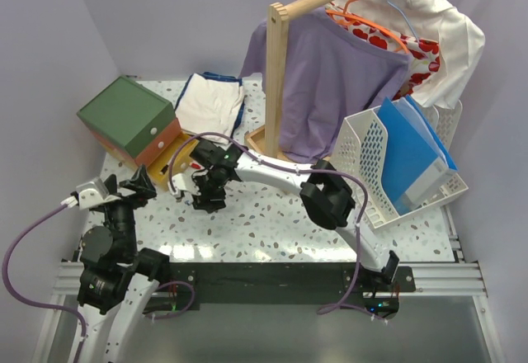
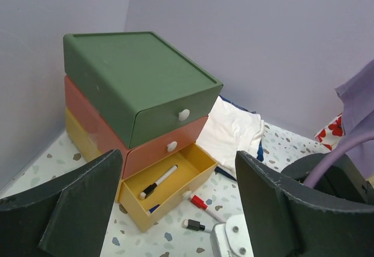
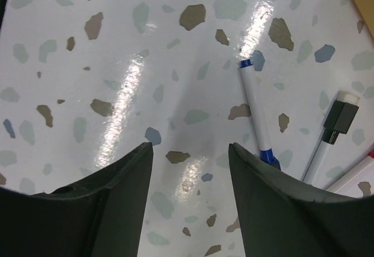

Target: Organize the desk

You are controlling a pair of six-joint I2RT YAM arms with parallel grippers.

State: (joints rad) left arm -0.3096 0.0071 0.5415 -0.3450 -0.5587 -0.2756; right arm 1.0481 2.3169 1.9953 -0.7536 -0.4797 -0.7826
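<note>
The desk (image 1: 272,223) is a white terrazzo top. My right gripper (image 3: 190,152) points down close over it, open, with only bare desk (image 3: 117,47) between its fingers. A blue-capped marker (image 3: 252,111) lies just outside its right finger. Beside that lie a black-capped marker (image 3: 334,129) and the end of a red one (image 3: 357,172). My left gripper (image 2: 178,210) hovers open at the left, facing the drawer box (image 2: 134,82). The box's yellow bottom drawer (image 2: 175,195) is pulled out, with a black-capped marker (image 2: 158,181) inside. In the top view the right gripper (image 1: 206,200) is in front of that drawer.
The drawer box (image 1: 128,120) stands at the back left, with a folded white cloth (image 1: 210,103) next to it. A wooden clothes rack (image 1: 279,82) holds a purple shirt (image 1: 330,82). A white file basket (image 1: 371,165) with blue folders sits at the right.
</note>
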